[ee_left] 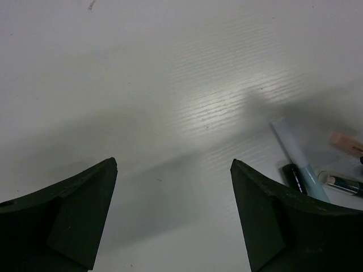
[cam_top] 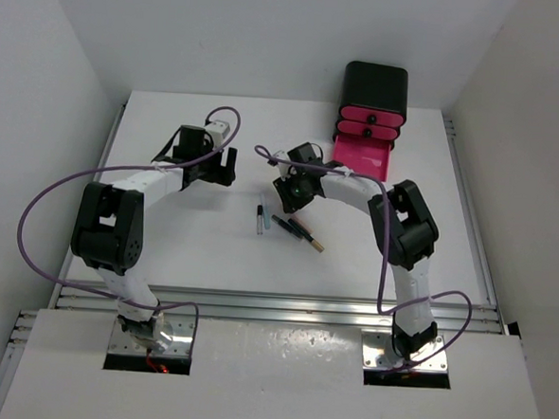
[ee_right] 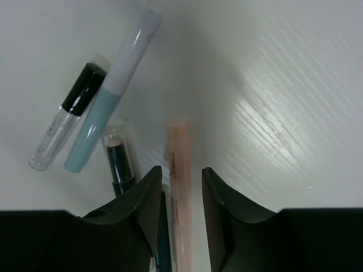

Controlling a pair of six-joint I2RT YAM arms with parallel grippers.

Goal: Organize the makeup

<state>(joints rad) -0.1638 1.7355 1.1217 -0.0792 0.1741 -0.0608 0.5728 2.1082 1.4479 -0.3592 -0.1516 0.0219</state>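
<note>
Several makeup sticks lie together mid-table point(cam_top: 283, 224). In the right wrist view I see a peach stick point(ee_right: 180, 164), a pale blue tube point(ee_right: 108, 107), a clear gloss tube with a black cap point(ee_right: 65, 119), a black stick under a clear cap point(ee_right: 118, 156) and a dark teal pencil point(ee_right: 164, 238). My right gripper point(ee_right: 181, 170) is low over the table and straddles the peach stick. Its jaws are narrow, with a slit of table still showing on the right side. My left gripper point(ee_left: 173, 164) hangs wide open over bare table, left of the sticks point(ee_left: 295, 150).
A black box point(cam_top: 374, 92) with pink drawers stands at the back right. Its lowest pink drawer point(cam_top: 363, 156) is pulled out, just behind my right arm. White walls close the table on three sides.
</note>
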